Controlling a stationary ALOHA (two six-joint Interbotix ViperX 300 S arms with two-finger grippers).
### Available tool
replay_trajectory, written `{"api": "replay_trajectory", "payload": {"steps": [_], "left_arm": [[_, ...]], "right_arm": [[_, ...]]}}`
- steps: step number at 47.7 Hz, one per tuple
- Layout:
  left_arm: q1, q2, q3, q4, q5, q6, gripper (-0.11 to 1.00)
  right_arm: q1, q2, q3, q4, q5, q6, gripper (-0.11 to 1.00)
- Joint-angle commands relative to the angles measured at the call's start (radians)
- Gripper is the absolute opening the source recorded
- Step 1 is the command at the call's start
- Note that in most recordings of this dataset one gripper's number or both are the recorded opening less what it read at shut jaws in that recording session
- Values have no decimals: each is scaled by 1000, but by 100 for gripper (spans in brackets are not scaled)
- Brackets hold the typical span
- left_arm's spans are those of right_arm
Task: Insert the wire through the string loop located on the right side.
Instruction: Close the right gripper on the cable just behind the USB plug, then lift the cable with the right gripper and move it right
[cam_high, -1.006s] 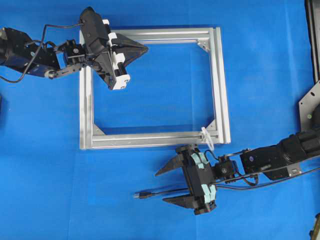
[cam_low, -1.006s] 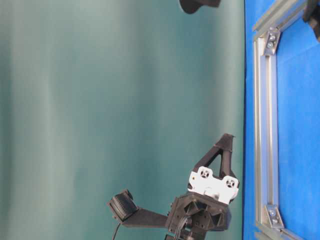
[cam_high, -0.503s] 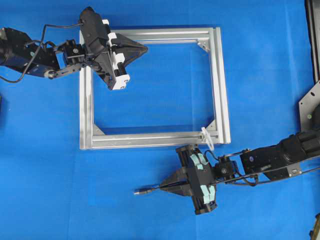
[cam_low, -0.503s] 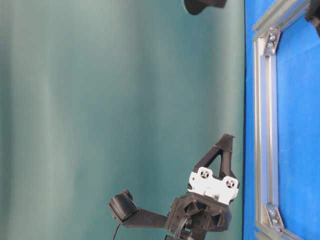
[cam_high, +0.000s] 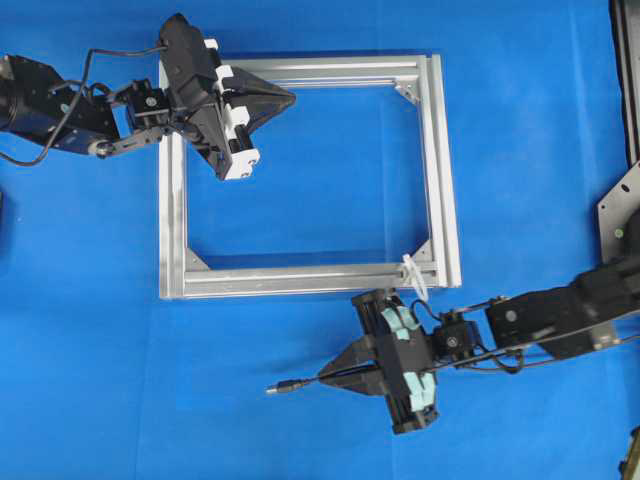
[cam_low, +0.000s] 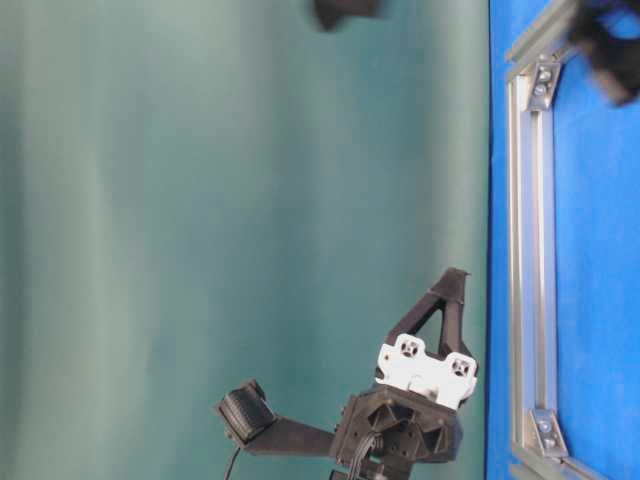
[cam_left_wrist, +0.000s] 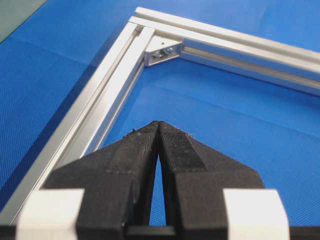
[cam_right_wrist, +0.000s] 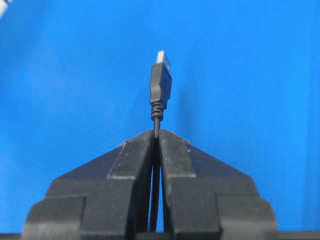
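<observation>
The wire (cam_high: 292, 385) lies on the blue cloth in front of the silver frame (cam_high: 171, 200), its plug tip pointing left. My right gripper (cam_high: 323, 378) is shut on the wire just behind the plug; in the right wrist view the plug (cam_right_wrist: 160, 85) sticks out beyond the closed tips (cam_right_wrist: 156, 133). The whitish string loop (cam_high: 414, 276) hangs on the frame's near bar at its right corner, behind and to the right of the right gripper. My left gripper (cam_high: 291, 97) is shut on nothing above the frame's far left corner (cam_left_wrist: 159, 124).
The frame's corner bracket (cam_left_wrist: 162, 48) lies ahead of the left fingers. A black metal fixture (cam_high: 620, 215) stands at the right table edge. From table level, the left gripper (cam_low: 457, 278) hovers above the cloth beside the frame bar (cam_low: 530, 250).
The right gripper was open around the wire one second ago and has shut on it. Since then it has shifted slightly upward. The left arm has not moved.
</observation>
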Motion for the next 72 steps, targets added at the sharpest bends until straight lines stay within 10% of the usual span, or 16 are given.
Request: {"api": "replay_trajectory", "payload": {"steps": [1,72], "left_arm": [[0,-35,-6,3,-9,-2,0],[-5,-51,9,3,-8,-5,0]], "right_arm": [[3,-86,-14,-2,40,-8,-3],[3,-173,-20,0,126,-37,-3]]}}
